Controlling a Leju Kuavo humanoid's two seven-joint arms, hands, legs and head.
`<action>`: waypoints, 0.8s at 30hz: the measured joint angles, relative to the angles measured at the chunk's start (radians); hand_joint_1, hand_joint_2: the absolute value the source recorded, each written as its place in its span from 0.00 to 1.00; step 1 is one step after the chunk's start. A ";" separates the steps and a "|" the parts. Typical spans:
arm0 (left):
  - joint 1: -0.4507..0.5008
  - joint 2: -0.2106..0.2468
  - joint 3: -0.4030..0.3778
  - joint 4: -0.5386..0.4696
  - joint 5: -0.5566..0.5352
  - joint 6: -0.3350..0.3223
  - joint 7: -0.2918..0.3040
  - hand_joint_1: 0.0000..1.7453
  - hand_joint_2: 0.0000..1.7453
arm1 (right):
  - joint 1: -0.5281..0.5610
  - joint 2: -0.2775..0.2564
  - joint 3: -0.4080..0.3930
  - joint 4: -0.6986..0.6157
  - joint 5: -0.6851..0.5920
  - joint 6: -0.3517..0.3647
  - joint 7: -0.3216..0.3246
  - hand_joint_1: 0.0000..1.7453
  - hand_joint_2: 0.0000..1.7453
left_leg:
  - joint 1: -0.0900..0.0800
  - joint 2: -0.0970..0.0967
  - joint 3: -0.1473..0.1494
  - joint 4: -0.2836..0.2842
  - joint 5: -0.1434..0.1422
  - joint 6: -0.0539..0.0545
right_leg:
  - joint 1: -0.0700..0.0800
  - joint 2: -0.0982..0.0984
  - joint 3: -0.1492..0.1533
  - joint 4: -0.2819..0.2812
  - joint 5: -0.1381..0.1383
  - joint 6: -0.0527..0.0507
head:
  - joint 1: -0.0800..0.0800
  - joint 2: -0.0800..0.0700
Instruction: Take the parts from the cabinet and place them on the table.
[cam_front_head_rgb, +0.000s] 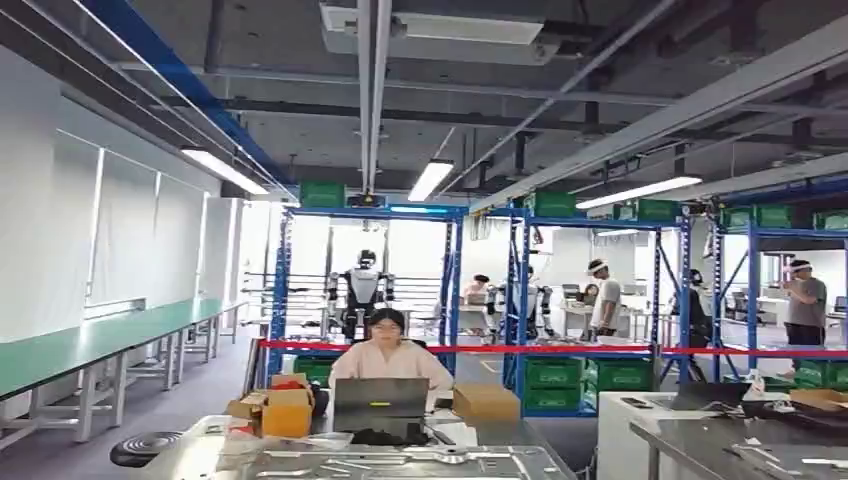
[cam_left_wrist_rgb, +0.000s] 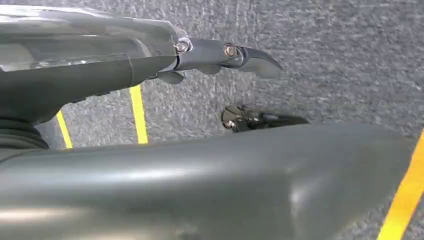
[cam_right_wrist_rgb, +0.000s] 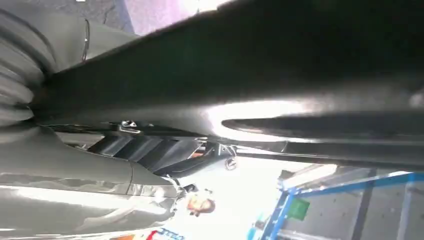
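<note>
In the left wrist view my left hand hangs over grey carpet, its dark fingers stretched out and apart from the thick grey thumb, with nothing between them. My right hand points out into the room; its dark fingers lie straight under the broad thumb, and only bright background shows in the gap. A steel table directly ahead carries flat metal parts. Blue shelving racks with green bins stand farther back.
A person sits behind a laptop across the table, beside cardboard boxes. Red tape spans the racks. A second steel table stands at right, long green benches at left. Yellow floor lines run under my left hand.
</note>
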 joint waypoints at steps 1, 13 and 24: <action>-0.003 0.000 0.000 0.000 0.000 0.000 0.000 0.00 0.00 | 0.002 0.000 0.000 0.000 0.000 -0.001 0.000 1.00 1.00 | -0.002 -0.007 0.000 0.000 0.000 0.004 | 0.002 0.022 -0.041 0.086 -0.042 -0.001 | 0.000 0.000; -0.005 -0.003 0.001 0.001 -0.008 -0.012 -0.003 0.00 0.00 | -0.003 0.002 -0.001 -0.006 -0.014 0.008 -0.013 1.00 1.00 | -0.025 -0.056 0.002 0.004 -0.004 0.010 | 0.029 0.053 -0.022 -0.061 0.086 -0.035 | 0.001 0.000; -0.008 -0.003 0.002 0.001 -0.012 -0.014 -0.005 0.00 0.00 | -0.005 0.002 -0.005 -0.006 -0.015 0.011 -0.017 1.00 1.00 | -0.022 -0.056 0.004 -0.002 -0.001 0.004 | 0.031 0.052 -0.022 -0.060 0.086 -0.040 | 0.000 0.000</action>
